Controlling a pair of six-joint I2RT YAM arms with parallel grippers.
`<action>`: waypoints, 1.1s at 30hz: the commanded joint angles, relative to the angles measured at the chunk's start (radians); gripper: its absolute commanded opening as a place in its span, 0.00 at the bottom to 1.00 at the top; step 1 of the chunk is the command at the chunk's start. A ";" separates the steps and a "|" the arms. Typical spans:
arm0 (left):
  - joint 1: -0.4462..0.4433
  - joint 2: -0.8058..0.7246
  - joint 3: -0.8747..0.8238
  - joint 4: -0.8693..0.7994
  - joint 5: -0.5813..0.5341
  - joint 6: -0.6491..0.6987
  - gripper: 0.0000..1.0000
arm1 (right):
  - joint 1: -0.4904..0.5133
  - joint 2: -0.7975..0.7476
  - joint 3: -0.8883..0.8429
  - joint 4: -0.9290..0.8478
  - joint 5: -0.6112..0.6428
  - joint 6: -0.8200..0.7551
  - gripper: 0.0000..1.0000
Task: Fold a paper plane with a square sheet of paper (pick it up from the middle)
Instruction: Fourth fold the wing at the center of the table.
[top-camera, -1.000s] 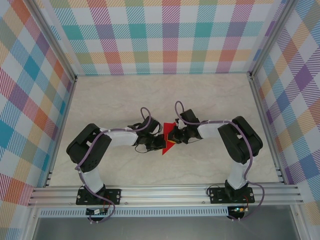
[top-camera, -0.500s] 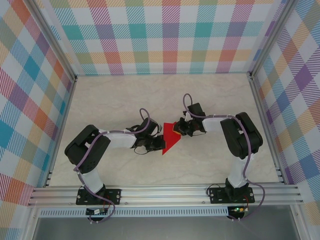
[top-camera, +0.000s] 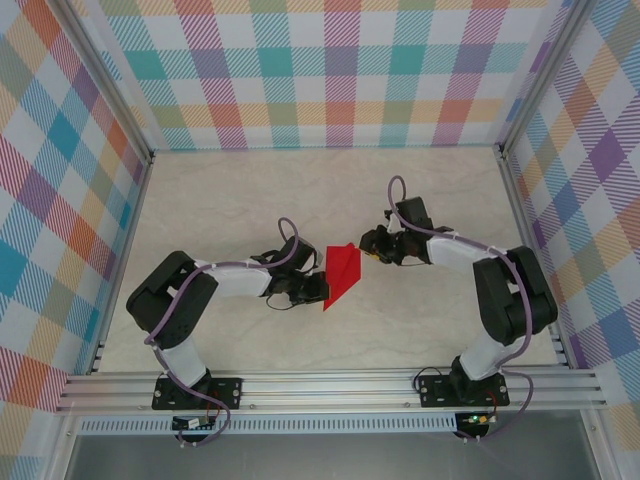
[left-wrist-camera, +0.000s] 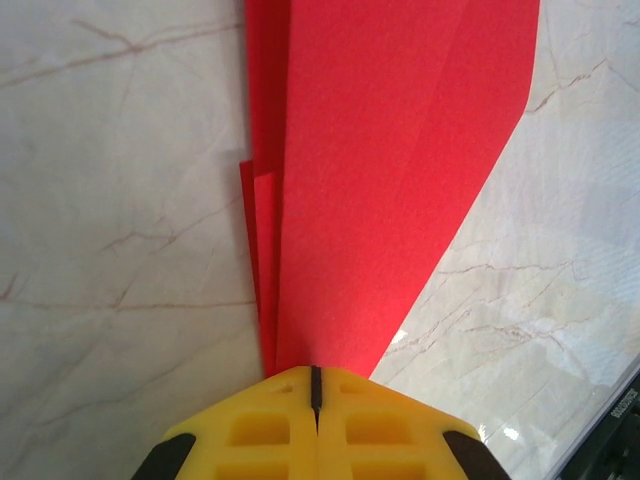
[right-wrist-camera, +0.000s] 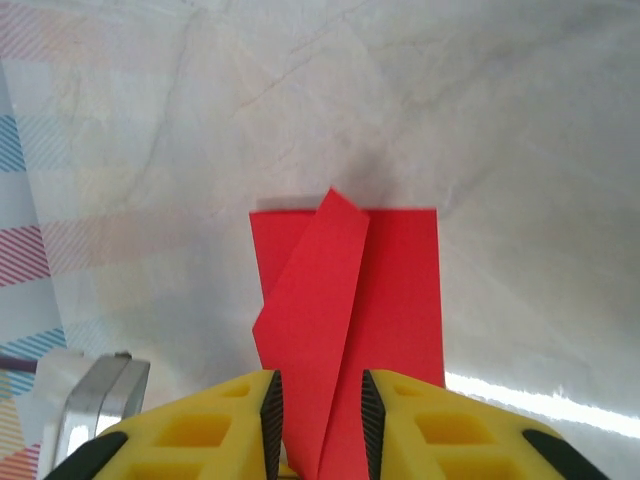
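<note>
In the left wrist view the folded red paper (left-wrist-camera: 390, 180) is running off the top edge, and its near tip is disappearing under the pressed-together fingers of the left hand (left-wrist-camera: 314, 376). In the right wrist view its near end is dropping past the bottom edge between the parted fingers (right-wrist-camera: 225, 415) of the right hand (right-wrist-camera: 318, 388), so contact is perhaps impossible to judge. From above, both hands' fingertips are looking too small to make out.
</note>
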 joint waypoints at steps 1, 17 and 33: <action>-0.009 -0.037 0.041 -0.067 0.028 0.027 0.03 | 0.008 -0.041 -0.070 -0.045 -0.033 0.010 0.34; 0.022 -0.009 0.215 -0.218 -0.086 0.134 0.07 | 0.042 0.036 -0.055 -0.100 -0.062 0.035 0.46; 0.032 0.130 0.310 -0.300 -0.149 0.161 0.06 | 0.073 0.076 -0.037 -0.063 -0.087 0.050 0.47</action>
